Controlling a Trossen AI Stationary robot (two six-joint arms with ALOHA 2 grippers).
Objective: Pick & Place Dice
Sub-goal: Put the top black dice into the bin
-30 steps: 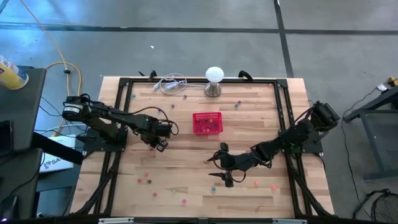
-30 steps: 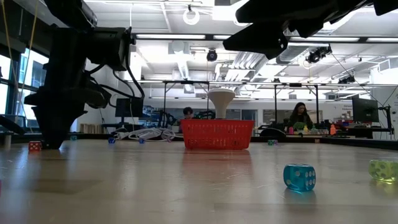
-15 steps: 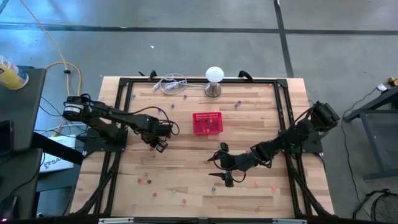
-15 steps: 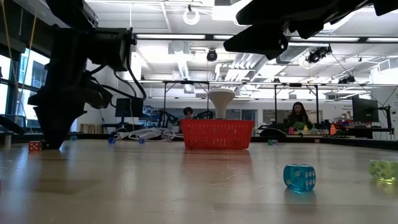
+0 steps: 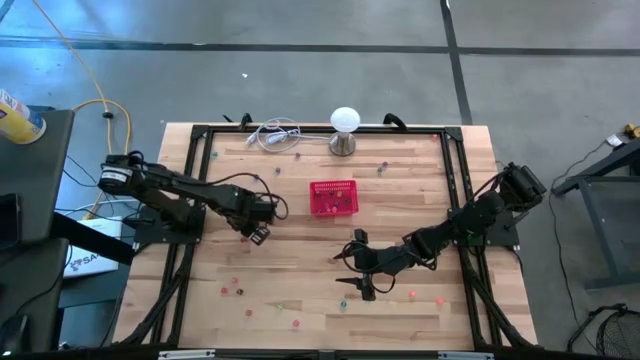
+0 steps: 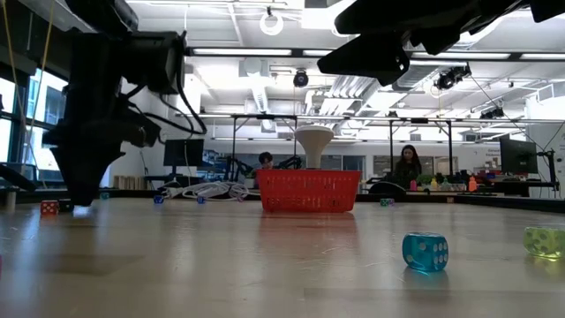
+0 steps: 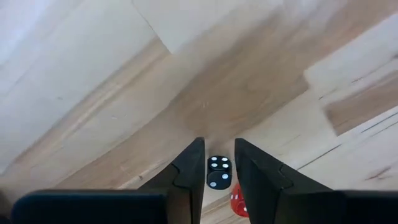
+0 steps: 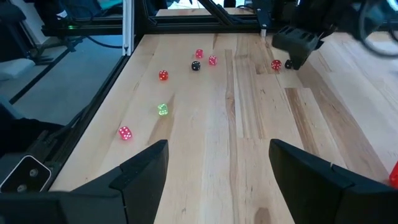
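My left gripper (image 5: 258, 233) points down over the table's left half, nearly shut above a small black die (image 7: 218, 172) with white pips. A red die (image 7: 238, 202) lies on the wood just beside it. The red mesh basket (image 5: 333, 197) stands mid-table, right of this gripper. Other dice lie scattered near the front edge (image 5: 240, 292), and a blue one (image 6: 425, 251) lies close to the low camera. My right gripper (image 5: 352, 268) hangs open over the table's right half, with nothing between its fingers (image 8: 143, 171). My left gripper holds nothing between its two fingertips. The fingers come from above and point down. The black die sits level on the wood, with a pipped face toward the wrist camera.
A white ball lamp (image 5: 344, 128) and a white cable (image 5: 275, 134) sit at the far edge behind the basket. A black frame (image 5: 320, 128) runs round the table top. Bare wood lies between my left gripper and the basket. People sit in the room beyond.
My left gripper has risen a little off the table, still nearly shut; the black die and the red die beside it have stayed on the wood.
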